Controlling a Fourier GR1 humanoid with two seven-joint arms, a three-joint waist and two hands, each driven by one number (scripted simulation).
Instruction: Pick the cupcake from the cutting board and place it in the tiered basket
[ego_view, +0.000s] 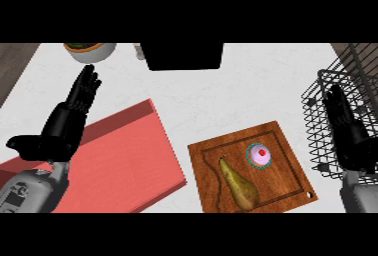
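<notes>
Head view, looking steeply down on the white tabletop (221, 100). I see the cupcake (259, 155) sitting on the wooden cutting board (284, 137), in the board's upper right part: pink icing with a red dot on top, teal wrapper. Nothing touches it. A pear (239, 184) lies on the same board, to the cupcake's lower left, stem end pointing up the view, close to the cupcake but apart from it.

The tiered basket (317, 105), black wire, stands at the right edge of the view, just beside the board's right side.

My right hand (345, 125) shows in front of the basket's wire, fingers straight and pointing up the view, holding nothing. It is off to the right of the cupcake, not over the board.

My left hand (70, 117) is at the left of the view, over the edge of a red tray (125, 160), fingers (87, 82) straight and relaxed, holding nothing.

Along the top edge: a black box-like object (183, 55), and a pale bowl (90, 50) with green contents at the upper left.
</notes>
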